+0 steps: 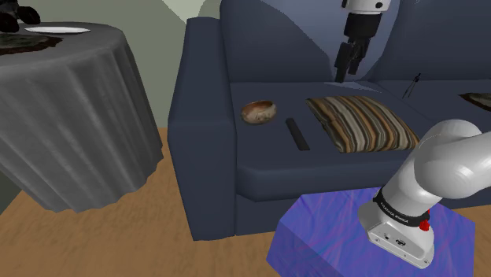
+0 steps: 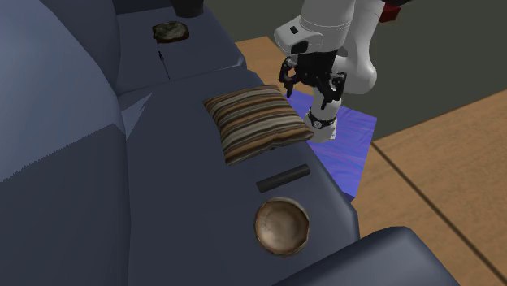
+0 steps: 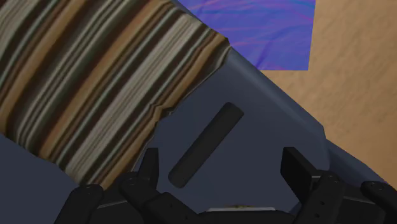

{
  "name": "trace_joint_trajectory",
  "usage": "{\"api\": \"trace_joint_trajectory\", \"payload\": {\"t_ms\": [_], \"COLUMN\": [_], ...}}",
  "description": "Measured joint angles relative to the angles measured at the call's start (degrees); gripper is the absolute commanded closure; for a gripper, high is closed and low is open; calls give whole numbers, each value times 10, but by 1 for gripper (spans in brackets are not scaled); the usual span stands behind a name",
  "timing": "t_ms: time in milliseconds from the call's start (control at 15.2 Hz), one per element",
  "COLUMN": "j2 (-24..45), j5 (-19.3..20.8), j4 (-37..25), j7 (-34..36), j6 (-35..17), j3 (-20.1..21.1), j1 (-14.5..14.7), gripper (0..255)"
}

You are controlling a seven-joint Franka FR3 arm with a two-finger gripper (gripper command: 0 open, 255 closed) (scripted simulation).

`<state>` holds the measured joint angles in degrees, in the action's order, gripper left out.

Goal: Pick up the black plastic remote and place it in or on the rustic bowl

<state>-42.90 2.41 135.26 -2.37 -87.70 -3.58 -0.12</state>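
Stand: blue-purple box (image 1: 315, 236) at 5 o'clock in the shoulder view, on a wooden floor (image 1: 118, 236), close against the sofa front; the white arm (image 1: 441, 169) rises from it.
Surface: dark blue sofa (image 1: 212, 118) seat; remote, bowl and cushion all lie on it.
Room: round table (image 1: 71, 102) under a grey draped cloth at the sofa's 9 o'clock in the shoulder view, white plate (image 1: 57, 30) on top.
Fingers: spread wide, gripping nothing, touching nothing.
Gripper (image 1: 344, 77): hangs above the seat at the remote's 1 o'clock in the shoulder view, to one side of the cushion.
Remote (image 1: 297, 134): slim black bar, flat on the seat near its front edge, at the bowl's 4 o'clock; the wrist view shows it beyond the gap between the fingers, untouched.
Bowl (image 1: 258, 111): brown, mottled, upright, by the armrest; near the remote, apart from it.
Cushion (image 1: 362, 122): brown-tan stripes, at the remote's 3 o'clock, just beside it, not touching.
Other: flat mottled thing (image 2: 171, 31) further along the seat, well apart.
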Motion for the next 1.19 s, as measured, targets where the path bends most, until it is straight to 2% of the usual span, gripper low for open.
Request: {"api": "trace_joint_trajectory", "payload": {"t_ms": [132,594,1188], "j2": [6,83,234], "j5": [-3,-41,-100], "j4": [4,61,107], "j7": [9,119,252], "j6": [-7,-118,-291], "j3": [2,15,24], "j1": [-2,-28,-52], "gripper": [0,0,0]}}
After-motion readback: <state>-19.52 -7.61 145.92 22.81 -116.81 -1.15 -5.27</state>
